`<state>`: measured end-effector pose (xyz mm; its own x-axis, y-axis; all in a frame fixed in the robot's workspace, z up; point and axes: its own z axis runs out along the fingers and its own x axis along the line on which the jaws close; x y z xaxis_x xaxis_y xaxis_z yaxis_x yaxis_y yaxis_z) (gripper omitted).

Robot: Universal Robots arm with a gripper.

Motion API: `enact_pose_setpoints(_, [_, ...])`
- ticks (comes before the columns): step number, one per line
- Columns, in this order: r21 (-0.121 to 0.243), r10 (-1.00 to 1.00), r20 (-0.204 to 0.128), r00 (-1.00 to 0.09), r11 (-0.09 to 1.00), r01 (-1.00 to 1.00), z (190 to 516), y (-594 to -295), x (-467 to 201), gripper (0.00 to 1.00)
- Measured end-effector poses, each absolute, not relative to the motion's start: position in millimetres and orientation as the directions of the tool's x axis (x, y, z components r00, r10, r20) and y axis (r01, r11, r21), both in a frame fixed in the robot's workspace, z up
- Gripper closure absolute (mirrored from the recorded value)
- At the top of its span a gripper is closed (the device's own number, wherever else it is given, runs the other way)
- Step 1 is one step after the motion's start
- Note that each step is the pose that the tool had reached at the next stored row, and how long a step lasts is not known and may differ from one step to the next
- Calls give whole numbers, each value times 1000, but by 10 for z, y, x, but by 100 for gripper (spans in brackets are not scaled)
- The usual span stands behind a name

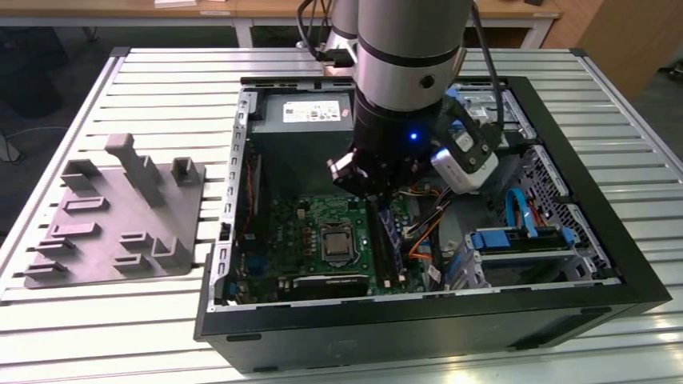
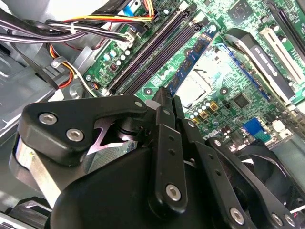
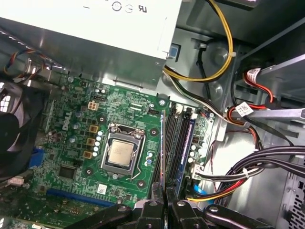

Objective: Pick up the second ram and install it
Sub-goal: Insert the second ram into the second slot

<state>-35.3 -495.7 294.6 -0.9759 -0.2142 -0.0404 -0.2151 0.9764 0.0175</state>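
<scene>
Between the clenched fingers point(image 3: 163, 202), the second ram point(image 3: 163, 157) is gripped on edge, set over the slots point(image 3: 178, 143) just beside the processor socket point(image 3: 121, 155) on the motherboard point(image 3: 71, 143), inside the open computer case point(image 1: 597, 272) on the desk point(image 1: 128, 320).

A robotics laboratory or assembly test cell. An open desktop computer case point(image 1: 555, 272) lies on its side on a counter point(image 1: 160, 320) of pale slatted metal profiles, beside a grey moulded fixture tray point(image 1: 112, 216). An industrial robot arm point(image 1: 411, 56) reaches down into the case above the green motherboard point(image 3: 71, 138), with its cabling and power supply point(image 3: 95, 19) exposed. Wooden desks point(image 1: 128, 10) and dark flooring lie behind the counter.
</scene>
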Motion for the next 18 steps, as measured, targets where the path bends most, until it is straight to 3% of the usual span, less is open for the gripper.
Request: enact_pose_setpoints(18, [18,-154,-40,-987,988,-155,2939,-4957,-353,86])
